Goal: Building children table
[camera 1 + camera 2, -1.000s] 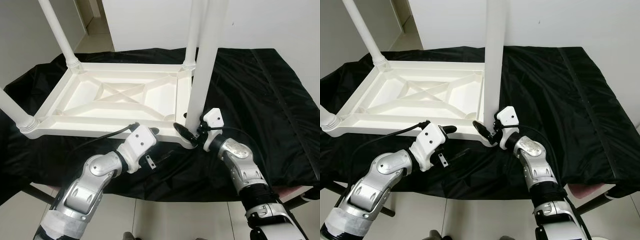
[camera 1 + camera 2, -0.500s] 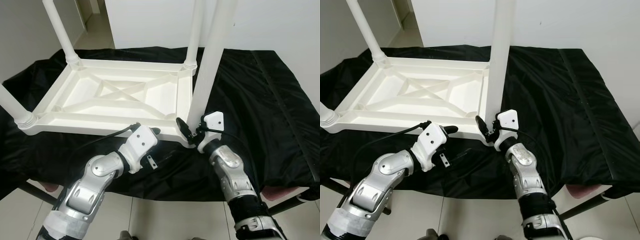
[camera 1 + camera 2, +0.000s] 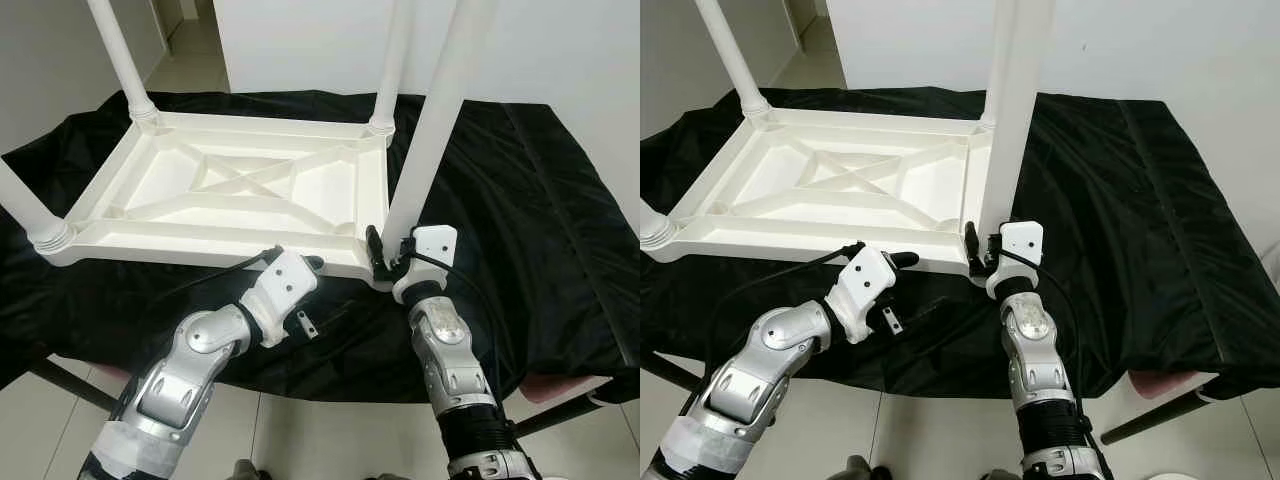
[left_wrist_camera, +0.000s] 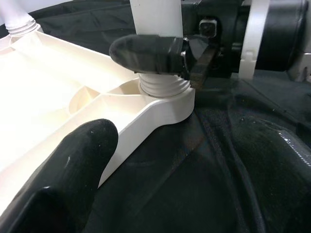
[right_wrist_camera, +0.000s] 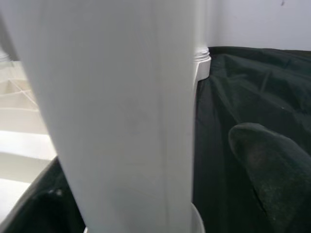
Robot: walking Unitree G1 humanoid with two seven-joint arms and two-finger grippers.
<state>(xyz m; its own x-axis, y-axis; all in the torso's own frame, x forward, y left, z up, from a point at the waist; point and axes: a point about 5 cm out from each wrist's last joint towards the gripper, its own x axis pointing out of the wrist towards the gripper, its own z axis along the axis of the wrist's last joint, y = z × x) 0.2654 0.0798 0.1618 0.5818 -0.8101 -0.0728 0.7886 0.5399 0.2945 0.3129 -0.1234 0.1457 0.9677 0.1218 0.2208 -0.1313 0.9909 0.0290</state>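
A white plastic children's table (image 3: pixel 200 243) lies upside down on a black cloth, its legs pointing up. My right gripper (image 3: pixel 388 255) is open around the near right leg (image 3: pixel 425 130) just above its ribbed socket (image 4: pixel 163 90). One of its fingers (image 4: pixel 146 51) crosses the front of the leg, and the other finger (image 5: pixel 265 165) lies behind it. The leg (image 5: pixel 121 111) leans slightly to the right. My left gripper (image 3: pixel 308 268) is open at the table's front rim, left of that corner. One of its fingers (image 4: pixel 63 189) lies against the rim, holding nothing.
The black cloth (image 3: pixel 520 200) covers the whole work surface and hangs over its front edge. Three more legs stand at the far left (image 3: pixel 120 55), near left (image 3: pixel 25 210) and far right (image 3: pixel 390 60). Tiled floor lies below, with a white wall behind.
The camera has shifted. My right forearm has swung in to stand almost straight below the leg, with the gripper still around the leg's base. The left arm has hardly moved.
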